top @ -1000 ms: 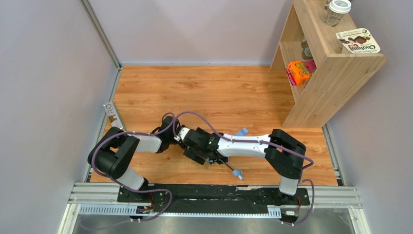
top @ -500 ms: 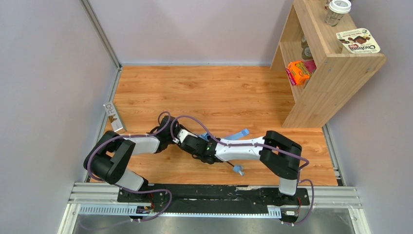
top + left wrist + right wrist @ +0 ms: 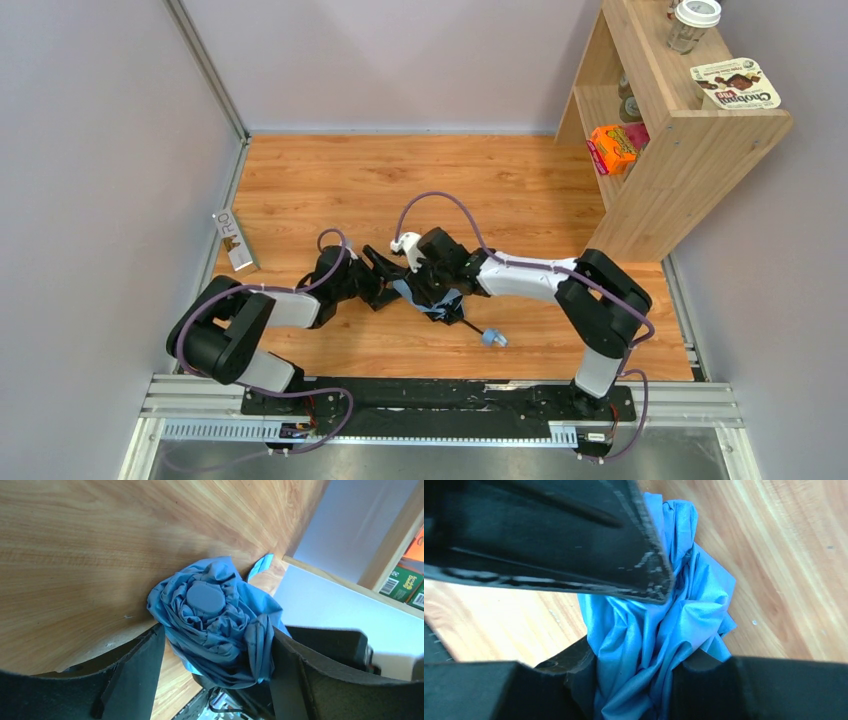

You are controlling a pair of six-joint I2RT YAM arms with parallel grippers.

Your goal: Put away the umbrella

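The folded umbrella (image 3: 418,297) lies on the wooden floor between both arms, its dark shaft ending in a small light blue handle (image 3: 490,337) toward the near edge. My right gripper (image 3: 644,665) is shut on the bunched sky-blue canopy (image 3: 659,620). In the left wrist view the canopy's round end cap (image 3: 206,596) faces the camera. My left gripper (image 3: 215,640) stands open around that end: the fabric brushes one finger (image 3: 300,680), and a gap shows beside the other. The top view has the two grippers meeting over the umbrella, left gripper (image 3: 385,278) beside right gripper (image 3: 432,285).
A wooden shelf unit (image 3: 680,150) stands at the back right with an orange box (image 3: 612,148) on a shelf, plus a lidded cup (image 3: 693,22) and a snack pack (image 3: 738,85) on top. A small card (image 3: 235,240) leans by the left wall.
My left gripper has opened wide around the canopy's end. My right gripper closed on the canopy, and its arm shifted slightly. The handle slid slightly toward the back.
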